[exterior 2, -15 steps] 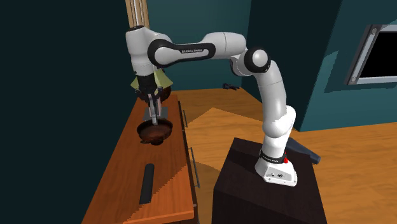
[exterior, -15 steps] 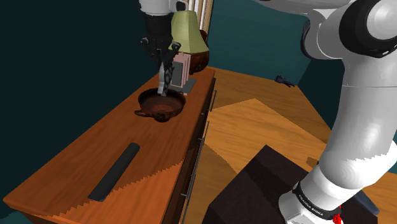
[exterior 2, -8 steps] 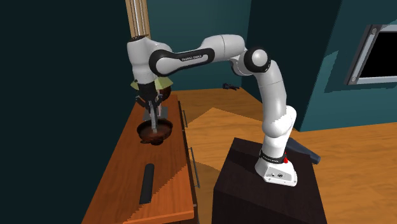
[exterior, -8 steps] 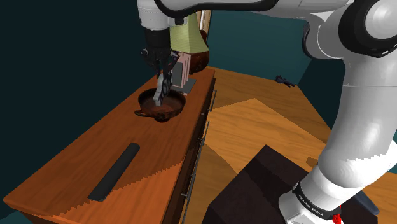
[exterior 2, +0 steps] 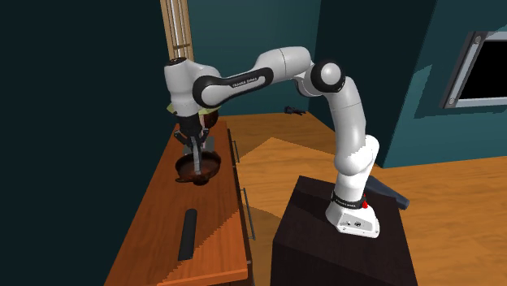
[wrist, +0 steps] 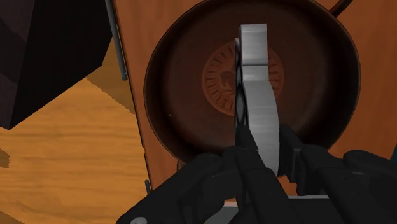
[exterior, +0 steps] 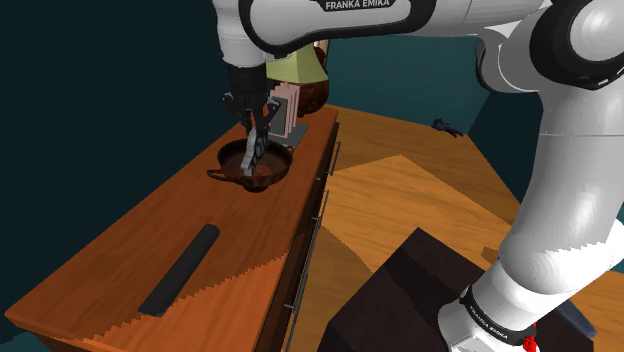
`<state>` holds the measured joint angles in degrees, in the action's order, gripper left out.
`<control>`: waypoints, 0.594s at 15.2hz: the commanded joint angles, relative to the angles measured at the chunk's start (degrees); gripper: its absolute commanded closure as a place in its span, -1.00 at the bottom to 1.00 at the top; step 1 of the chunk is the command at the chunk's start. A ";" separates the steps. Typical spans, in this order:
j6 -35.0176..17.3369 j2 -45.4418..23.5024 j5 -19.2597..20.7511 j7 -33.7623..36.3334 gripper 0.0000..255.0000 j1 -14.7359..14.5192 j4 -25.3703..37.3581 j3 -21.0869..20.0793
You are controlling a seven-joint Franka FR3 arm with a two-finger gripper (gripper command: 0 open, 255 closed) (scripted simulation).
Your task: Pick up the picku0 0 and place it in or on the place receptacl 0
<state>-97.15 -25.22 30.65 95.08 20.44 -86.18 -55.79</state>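
A slim grey object (wrist: 257, 95) with a dark edge hangs upright between my fingers, clasped near its upper end. My gripper (wrist: 261, 156) is shut on it, directly above a dark brown bowl (wrist: 184, 95) with a patterned bottom. In the shoulder view the gripper (exterior: 256, 122) stands just over the bowl (exterior: 275, 168) at the far part of the wooden table. The grey object (exterior: 256, 150) dips inside the rim there. Whether its tip touches the bottom I cannot tell. The second exterior view has the gripper (exterior 2: 193, 145), grey object (exterior 2: 195, 158) and bowl (exterior 2: 203, 169) stacked the same way.
A long black bar (exterior: 182, 268) lies on the wooden table (exterior: 110, 250) nearer its front end. Behind the bowl stand a pale box (exterior: 287, 108) and a green-shaded lamp (exterior: 298, 62). Drawer handles run along the table's side. The dark stand (exterior: 400, 300) sits at lower right.
The gripper has come down with the grey object, whose lower end now sits inside the bowl. The bowl has turned slightly, and the black bar has stayed put.
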 commanded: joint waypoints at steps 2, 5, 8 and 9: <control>-0.21 0.11 -0.05 0.02 1.00 0.14 -0.27 -0.04; -0.21 0.11 -0.05 0.02 1.00 0.14 -0.27 -0.04; -0.21 0.10 -0.05 0.02 -1.00 0.13 -0.26 -0.04; -0.21 0.10 -0.05 0.02 -1.00 0.13 -0.27 -0.04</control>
<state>-97.36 -25.12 30.60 95.10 20.57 -86.45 -55.83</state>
